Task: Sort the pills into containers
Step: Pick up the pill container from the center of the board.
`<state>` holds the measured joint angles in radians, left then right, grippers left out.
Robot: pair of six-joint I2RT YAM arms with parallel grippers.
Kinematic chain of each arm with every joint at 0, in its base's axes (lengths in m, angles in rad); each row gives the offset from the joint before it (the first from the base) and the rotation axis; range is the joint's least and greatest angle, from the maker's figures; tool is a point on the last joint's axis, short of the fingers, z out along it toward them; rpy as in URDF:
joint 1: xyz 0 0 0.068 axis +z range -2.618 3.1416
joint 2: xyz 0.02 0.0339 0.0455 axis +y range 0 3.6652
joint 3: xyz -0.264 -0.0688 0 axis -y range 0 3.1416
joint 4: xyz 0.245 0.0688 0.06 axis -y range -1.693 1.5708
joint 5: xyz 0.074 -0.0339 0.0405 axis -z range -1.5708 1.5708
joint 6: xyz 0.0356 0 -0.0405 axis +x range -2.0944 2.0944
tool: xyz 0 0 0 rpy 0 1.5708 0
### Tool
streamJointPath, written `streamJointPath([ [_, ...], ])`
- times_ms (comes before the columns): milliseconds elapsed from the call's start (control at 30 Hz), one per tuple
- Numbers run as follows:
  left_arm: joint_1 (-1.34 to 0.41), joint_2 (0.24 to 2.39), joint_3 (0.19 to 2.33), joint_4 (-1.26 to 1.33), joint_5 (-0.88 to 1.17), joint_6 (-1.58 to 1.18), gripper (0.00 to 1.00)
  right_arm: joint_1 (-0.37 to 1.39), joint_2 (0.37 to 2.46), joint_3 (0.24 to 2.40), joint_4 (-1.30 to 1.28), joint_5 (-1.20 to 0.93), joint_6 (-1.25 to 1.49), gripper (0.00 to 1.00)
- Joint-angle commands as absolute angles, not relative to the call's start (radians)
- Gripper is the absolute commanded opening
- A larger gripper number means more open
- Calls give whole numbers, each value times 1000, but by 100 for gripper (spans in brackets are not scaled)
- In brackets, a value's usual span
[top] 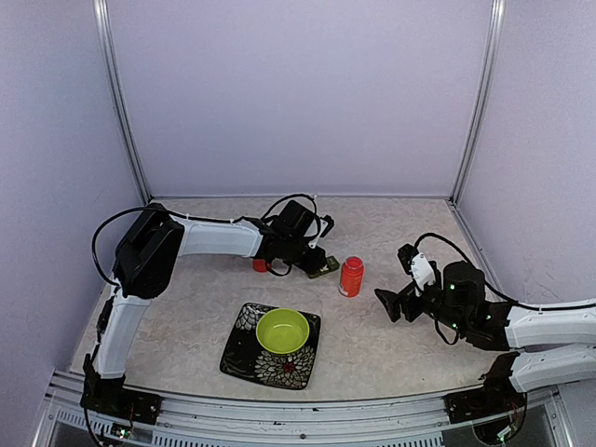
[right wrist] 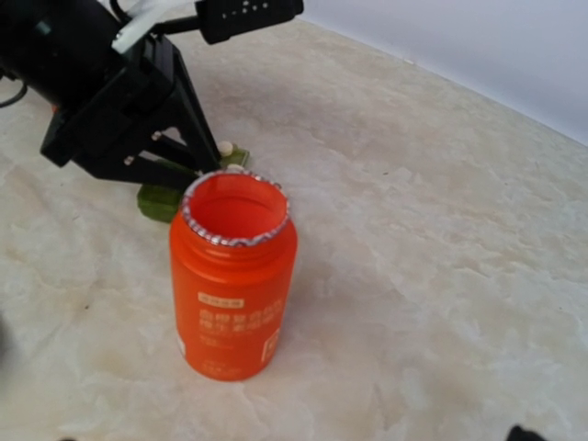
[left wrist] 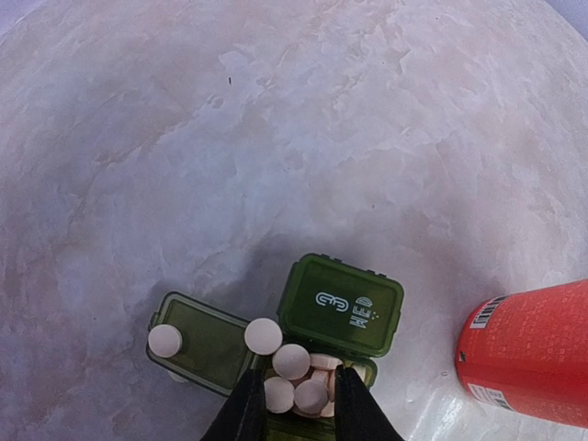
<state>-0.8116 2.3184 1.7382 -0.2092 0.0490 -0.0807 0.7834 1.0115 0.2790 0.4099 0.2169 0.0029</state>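
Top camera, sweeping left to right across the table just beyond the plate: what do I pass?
Small red item → dark green pillbox → orange bottle → right hand. The plate and lime-green bowl overlap the first two sideways, so I left them out.

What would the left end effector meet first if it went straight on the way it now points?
Most likely the pale pills heaped in an open compartment of the green pillbox: the left end effector points straight at that heap. How much gap remains is unclear.
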Motion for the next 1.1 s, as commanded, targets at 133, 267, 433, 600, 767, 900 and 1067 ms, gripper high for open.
streamJointPath([
  [133, -804, 2347, 1757, -215, 66, -82, 26, 779, 1001, 275, 428, 212, 15, 100],
  [267, -804, 2347, 1756, -217, 68, -83, 23, 779, 999, 276, 428, 210, 15, 100],
  [433, -803, 2343, 1756, -219, 63, -84, 18, 779, 1000, 276, 428, 213, 15, 100],
  [600, -802, 2333, 1753, -219, 64, -86, 13, 779, 1002, 275, 429, 216, 15, 100],
  [767, -801, 2302, 1750, -212, 67, -94, 11, 779, 1003, 276, 430, 217, 15, 100],
  [900, -801, 2263, 1743, -199, 65, -99, 10, 779, 1002, 275, 430, 216, 15, 100],
  [1067, -801, 2222, 1729, -178, 64, -103, 10, 779, 1003, 276, 430, 216, 16, 100],
])
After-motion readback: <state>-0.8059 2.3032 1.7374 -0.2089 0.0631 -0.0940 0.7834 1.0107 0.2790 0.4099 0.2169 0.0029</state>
